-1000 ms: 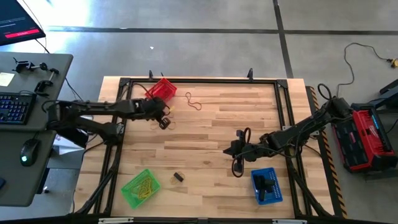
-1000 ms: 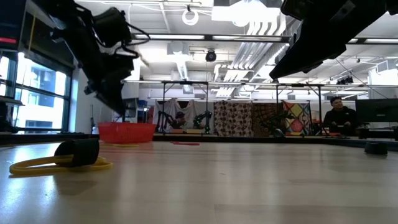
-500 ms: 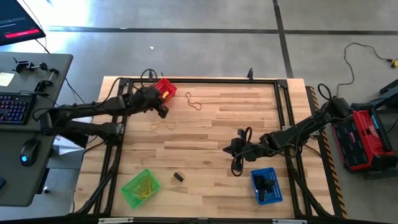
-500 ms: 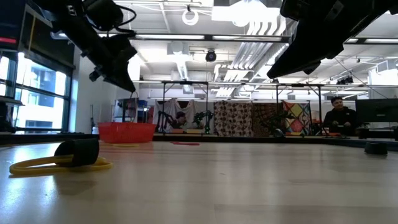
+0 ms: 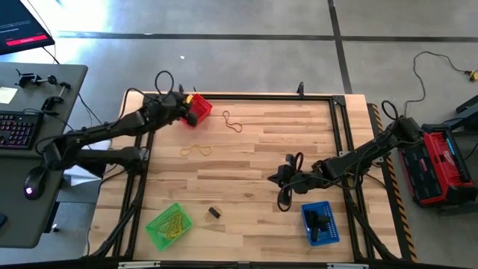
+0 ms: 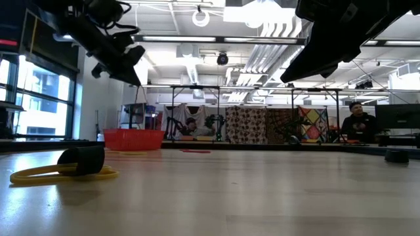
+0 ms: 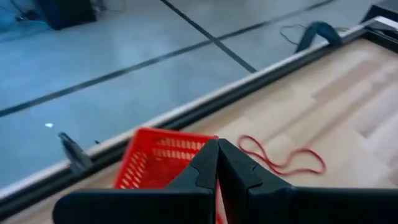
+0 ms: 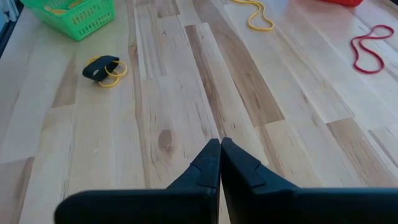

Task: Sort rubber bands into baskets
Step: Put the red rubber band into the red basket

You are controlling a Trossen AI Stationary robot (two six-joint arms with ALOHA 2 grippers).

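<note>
**Left arm swings back over the red basket**

Since a second ago the left arm has lifted its gripper from just beside to over the red basket at the far-left corner. Its fingers are pressed together, and I cannot tell whether a band is pinched between them. The right gripper, also closed and empty, waits near the blue basket.

A red rubber band lies just right of the red basket, stretched diagonally, nearest the left gripper. A yellow band lies farther toward the green basket.
</note>
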